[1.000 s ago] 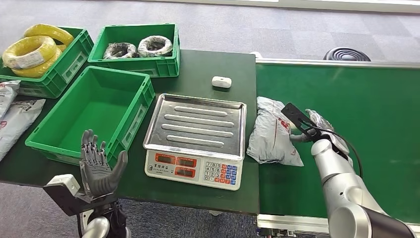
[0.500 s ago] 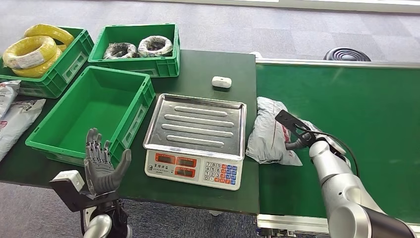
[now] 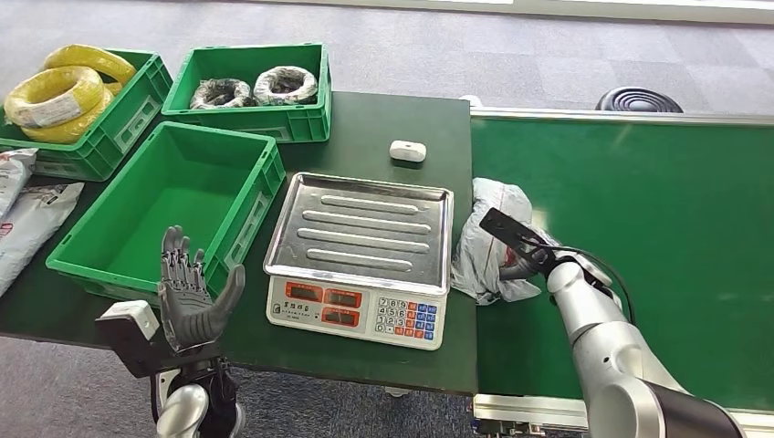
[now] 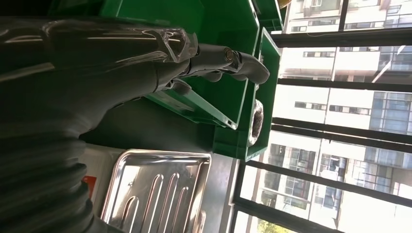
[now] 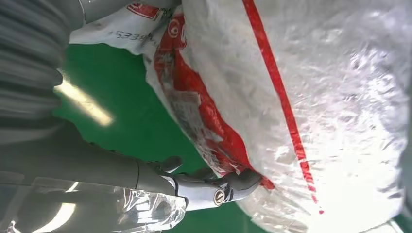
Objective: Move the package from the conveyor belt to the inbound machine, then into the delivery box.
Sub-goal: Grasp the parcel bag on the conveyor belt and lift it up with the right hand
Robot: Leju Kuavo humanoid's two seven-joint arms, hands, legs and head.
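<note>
Where fingers (image 5: 228,187) press, crinkly plastic package (image 3: 493,239) apparently not gripped.

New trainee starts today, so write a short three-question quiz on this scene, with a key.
1. True or false: the package already lies on the scale.
2. Which hand touches the package: A) left hand B) right hand?
3. Fill in: the bin nearest the scale holds ____.

Key: 1 false, it lies on the conveyor belt at the scale's side. 2 B; the left hand is raised, fingers apart. 3 nothing.
</note>
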